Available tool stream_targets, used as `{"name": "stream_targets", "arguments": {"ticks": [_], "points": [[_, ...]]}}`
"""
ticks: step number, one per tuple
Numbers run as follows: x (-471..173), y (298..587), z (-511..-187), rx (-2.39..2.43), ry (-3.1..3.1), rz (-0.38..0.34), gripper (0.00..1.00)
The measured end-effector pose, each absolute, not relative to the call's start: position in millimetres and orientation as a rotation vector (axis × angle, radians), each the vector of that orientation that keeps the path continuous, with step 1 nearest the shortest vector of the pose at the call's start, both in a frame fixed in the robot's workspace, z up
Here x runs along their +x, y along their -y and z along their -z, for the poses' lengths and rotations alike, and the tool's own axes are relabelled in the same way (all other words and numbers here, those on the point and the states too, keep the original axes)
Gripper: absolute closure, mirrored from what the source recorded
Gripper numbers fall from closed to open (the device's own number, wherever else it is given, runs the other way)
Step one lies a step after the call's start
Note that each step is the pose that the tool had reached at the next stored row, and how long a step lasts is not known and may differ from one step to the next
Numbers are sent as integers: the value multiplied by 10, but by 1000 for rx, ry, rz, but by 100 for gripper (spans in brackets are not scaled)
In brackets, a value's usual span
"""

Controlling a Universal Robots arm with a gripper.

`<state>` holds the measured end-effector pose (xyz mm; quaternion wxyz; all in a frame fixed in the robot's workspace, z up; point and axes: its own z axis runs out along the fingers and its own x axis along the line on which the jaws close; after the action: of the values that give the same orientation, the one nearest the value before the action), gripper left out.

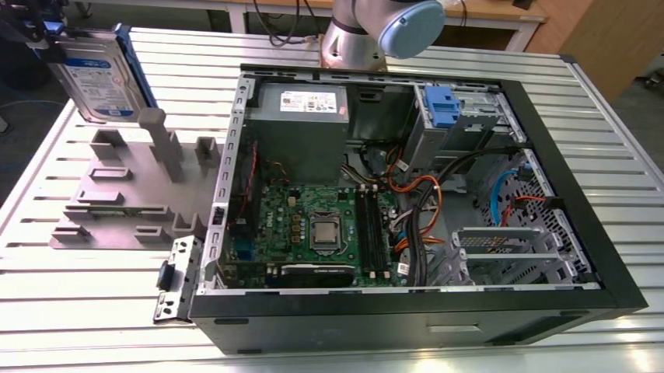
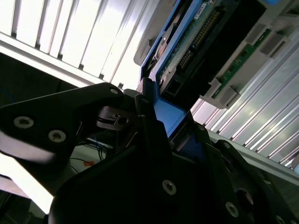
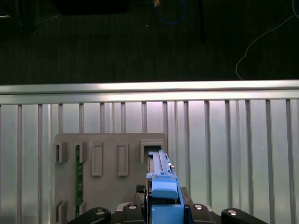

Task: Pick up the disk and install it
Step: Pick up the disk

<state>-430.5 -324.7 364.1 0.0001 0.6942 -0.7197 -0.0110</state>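
The disk (image 1: 99, 78), a silver drive with a white-and-blue label and a blue frame, hangs upright in the air at the exterior view's far left, just above the tall post of the grey fixture (image 1: 124, 194). My gripper (image 1: 50, 33) is shut on its upper end. In the first wrist view the disk (image 3: 160, 179) appears edge-on over the fixture (image 3: 112, 156), with the gripper (image 3: 163, 213) clamped on its blue frame. The second wrist view shows the disk's circuit-board side (image 2: 196, 56) between my black fingers (image 2: 149, 126).
An open computer case (image 1: 581, 163) lies on the slatted metal table (image 1: 623, 326), with a drive bay holding a blue clip (image 1: 441, 105), a grey power supply (image 1: 301, 105) and a motherboard (image 1: 322, 229). A green card (image 3: 79, 177) stands in the fixture. The arm's base (image 1: 374, 31) is behind the case.
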Motion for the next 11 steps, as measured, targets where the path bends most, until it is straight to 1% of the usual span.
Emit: {"name": "stream_targets", "arguments": {"ticks": [11], "points": [[-4305, 3247, -3665, 2181, 2261, 35, 63]]}}
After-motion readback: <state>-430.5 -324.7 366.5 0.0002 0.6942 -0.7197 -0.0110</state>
